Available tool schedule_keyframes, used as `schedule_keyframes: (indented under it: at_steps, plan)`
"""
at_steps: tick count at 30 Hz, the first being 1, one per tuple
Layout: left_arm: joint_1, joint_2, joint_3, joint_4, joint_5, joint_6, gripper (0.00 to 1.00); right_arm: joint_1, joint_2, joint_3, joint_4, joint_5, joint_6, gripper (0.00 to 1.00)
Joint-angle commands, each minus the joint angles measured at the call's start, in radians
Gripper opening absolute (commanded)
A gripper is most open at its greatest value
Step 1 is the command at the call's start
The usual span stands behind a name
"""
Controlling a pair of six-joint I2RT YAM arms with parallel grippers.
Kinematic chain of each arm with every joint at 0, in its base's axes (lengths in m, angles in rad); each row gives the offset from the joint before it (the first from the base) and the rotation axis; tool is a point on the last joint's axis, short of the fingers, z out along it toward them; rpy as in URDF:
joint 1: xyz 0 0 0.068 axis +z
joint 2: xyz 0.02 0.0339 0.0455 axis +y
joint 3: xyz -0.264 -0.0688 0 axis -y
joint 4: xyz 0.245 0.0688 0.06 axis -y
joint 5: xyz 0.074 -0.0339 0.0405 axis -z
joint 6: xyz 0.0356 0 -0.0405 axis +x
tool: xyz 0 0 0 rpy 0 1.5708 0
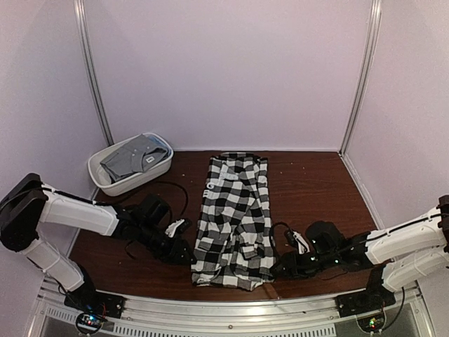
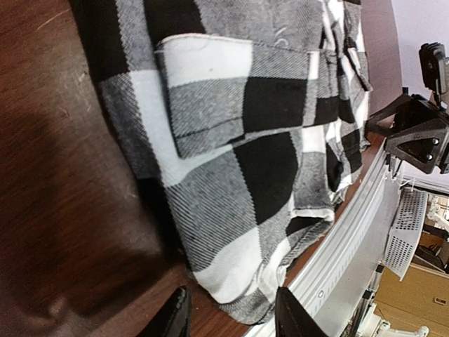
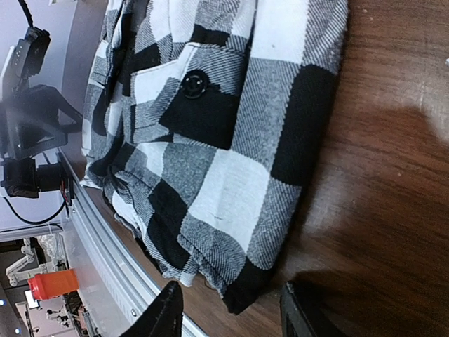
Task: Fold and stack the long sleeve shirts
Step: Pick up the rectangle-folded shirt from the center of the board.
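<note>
Your left claw (image 2: 233,310) and right claw (image 3: 231,309), both spread, flanked the checked shirt (image 1: 231,217), its near corners probably needing pinching before folding.

button-up shirt (image 1: 233,217) down the middle of the table (image 1: 309,189), front to back, tub (image 1: 105,180) back left with the other shirt (image 1: 133,160) in it, left gripper (image 1: 184,256) and right gripper (image 1: 277,268) flanking the near hem

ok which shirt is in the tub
The plain grey shirt, bunched in the white tub; the black-and-white checked shirt lies flat on the table.
</note>
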Motion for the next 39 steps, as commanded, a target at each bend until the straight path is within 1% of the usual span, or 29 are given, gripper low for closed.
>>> schedule_keyframes:
  at_steps: [1, 6, 9, 11, 14, 17, 24, 28, 34, 36, 39]
  plan:
    - [0.014, 0.054, 0.015, 0.069, 0.017, 0.025, 0.42, -0.02, 0.023, -0.038, 0.112, 0.02, 0.05, 0.5]
    - [0.017, 0.095, 0.017, 0.115, 0.033, 0.01, 0.42, -0.04, 0.045, -0.054, 0.177, 0.017, 0.069, 0.5]
    - [0.02, 0.114, 0.021, 0.119, 0.008, 0.005, 0.42, -0.062, 0.064, -0.062, 0.214, 0.018, 0.074, 0.5]
    - [0.041, 0.125, 0.02, 0.128, -0.013, 0.008, 0.42, -0.082, 0.08, -0.067, 0.236, 0.018, 0.071, 0.51]
    - [0.094, 0.15, 0.016, 0.142, -0.002, 0.015, 0.42, -0.117, 0.11, -0.073, 0.29, -0.004, 0.071, 0.52]
    - [0.115, 0.183, 0.044, 0.188, 0.001, 0.025, 0.47, -0.135, 0.165, -0.054, 0.336, -0.015, 0.062, 0.54]
    - [0.118, 0.271, 0.107, 0.251, 0.024, 0.004, 0.47, -0.154, 0.301, -0.012, 0.45, -0.067, 0.067, 0.53]
    - [0.118, 0.296, 0.115, 0.254, 0.036, -0.004, 0.42, -0.155, 0.365, 0.0, 0.511, -0.085, 0.082, 0.53]
    - [0.108, 0.305, 0.109, 0.274, 0.078, -0.031, 0.29, -0.155, 0.436, 0.026, 0.582, -0.117, 0.101, 0.48]
    - [0.099, 0.302, 0.105, 0.276, 0.086, -0.038, 0.24, -0.155, 0.445, 0.032, 0.586, -0.122, 0.1, 0.44]
    - [0.091, 0.292, 0.083, 0.295, 0.104, -0.055, 0.17, -0.155, 0.445, 0.029, 0.59, -0.128, 0.104, 0.34]
